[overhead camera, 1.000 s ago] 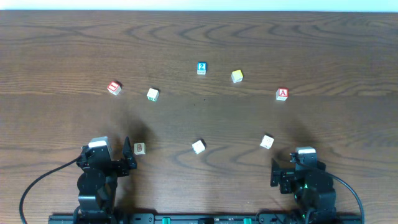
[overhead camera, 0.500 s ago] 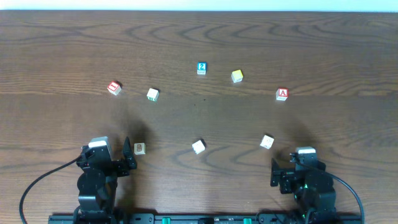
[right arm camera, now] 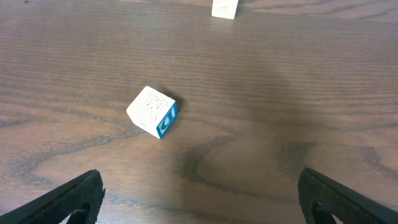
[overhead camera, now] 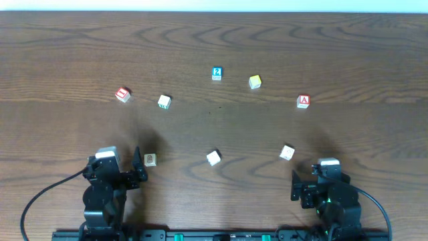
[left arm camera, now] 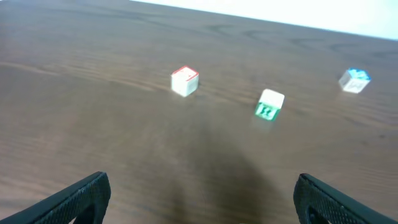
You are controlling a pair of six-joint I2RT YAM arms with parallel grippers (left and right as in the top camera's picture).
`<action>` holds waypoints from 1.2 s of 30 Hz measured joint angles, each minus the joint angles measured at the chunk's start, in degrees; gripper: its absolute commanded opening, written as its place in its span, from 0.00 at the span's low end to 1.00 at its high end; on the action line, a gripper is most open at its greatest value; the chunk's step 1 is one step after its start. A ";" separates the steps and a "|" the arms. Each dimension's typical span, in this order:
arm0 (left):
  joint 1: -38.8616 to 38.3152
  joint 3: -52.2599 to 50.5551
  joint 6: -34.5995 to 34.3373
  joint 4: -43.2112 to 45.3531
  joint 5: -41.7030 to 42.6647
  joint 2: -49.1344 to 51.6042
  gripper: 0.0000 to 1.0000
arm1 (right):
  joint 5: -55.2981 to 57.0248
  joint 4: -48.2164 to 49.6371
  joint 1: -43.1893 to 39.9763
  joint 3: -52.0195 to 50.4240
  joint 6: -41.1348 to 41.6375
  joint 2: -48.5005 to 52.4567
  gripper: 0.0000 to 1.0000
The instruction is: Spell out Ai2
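- The blue-framed white wooden "2" cube (overhead camera: 217,73) sits at the far middle of the dark wooden surface (overhead camera: 348,47). A yellow-topped cube (overhead camera: 255,82) is near it on the right.
- The red-framed white "A" cube (overhead camera: 303,101) lies further right, apart from both.
- A second red-framed white cube (overhead camera: 122,94) rests at the far left, turned askew to the grain. Its letter is too small to read. A white cube with green marks (overhead camera: 164,101) lies near it on the right.
- Nearer the arms lie a tan cube (overhead camera: 150,159), a cream cube (overhead camera: 213,157) and a white cube with a blue side (overhead camera: 287,152), all well apart.
- The left hand (overhead camera: 140,167) is released, fingers spread and grasping nothing, just beside the tan cube.
- The right hand (overhead camera: 294,185) is likewise released and grasps nothing, with the white cube with a blue side lying ahead of it.
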 measured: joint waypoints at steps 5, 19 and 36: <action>0.00 -0.39 -0.02 7.19 5.55 0.76 0.96 | 0.02 -0.02 0.00 0.00 0.00 0.00 0.99; 0.00 16.59 -1.55 10.12 -4.11 36.41 0.95 | -0.09 0.07 -0.09 -0.02 0.00 -0.22 0.99; 4.68 49.88 -1.22 1.86 -4.74 80.67 0.95 | -0.13 0.04 -0.15 -0.02 0.00 -0.26 0.99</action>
